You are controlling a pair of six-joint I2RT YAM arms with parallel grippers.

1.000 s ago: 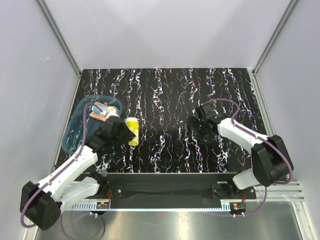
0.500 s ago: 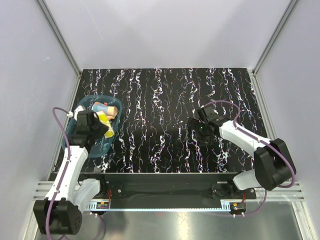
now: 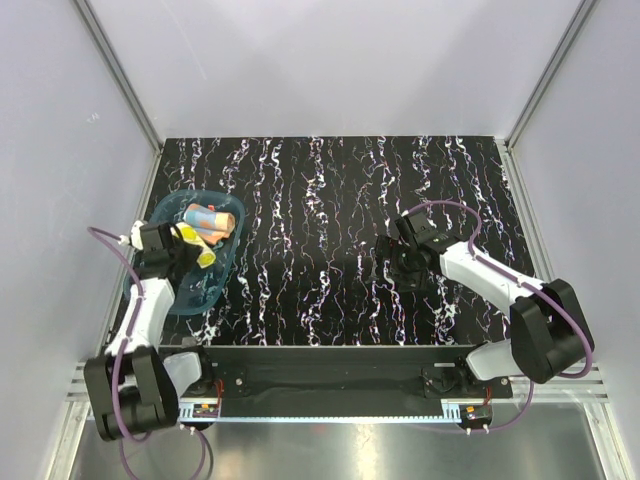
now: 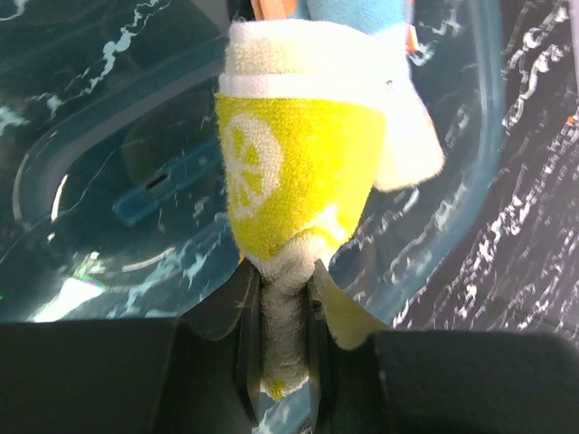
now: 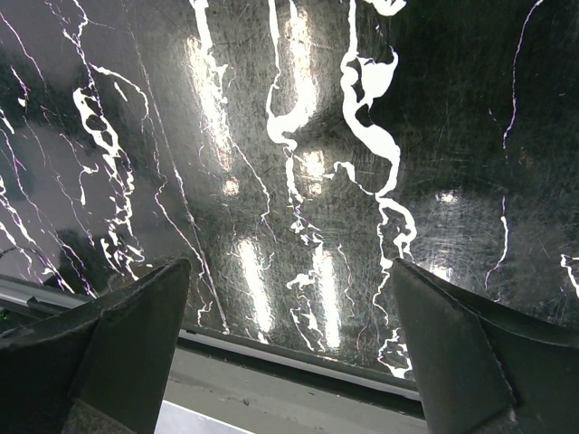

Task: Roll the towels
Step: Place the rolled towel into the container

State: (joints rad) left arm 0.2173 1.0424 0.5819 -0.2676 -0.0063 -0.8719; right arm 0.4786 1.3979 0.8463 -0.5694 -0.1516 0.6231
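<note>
The rolled yellow towel (image 3: 197,246) hangs over the teal-blue tray (image 3: 205,285), held at its near end by my left gripper (image 3: 178,247), which is shut on it. In the left wrist view the yellow and cream roll (image 4: 298,172) sticks out from between the closed fingers (image 4: 246,334). The rolled orange-pink and blue towel (image 3: 210,219) lies in the tray's far part, just beyond the yellow roll; its end shows in the left wrist view (image 4: 353,11). My right gripper (image 3: 402,262) is open and empty above the bare black table (image 5: 298,163).
The tray sits at the table's left edge against the left wall. The black marbled table (image 3: 340,200) stretches between the arms. The right wrist view shows the table's metal edge rail (image 5: 298,362) under the open fingers.
My left gripper has carried the yellow roll from the table beside the tray leftward to over the tray, next to the orange-pink roll. The right arm has barely moved.
</note>
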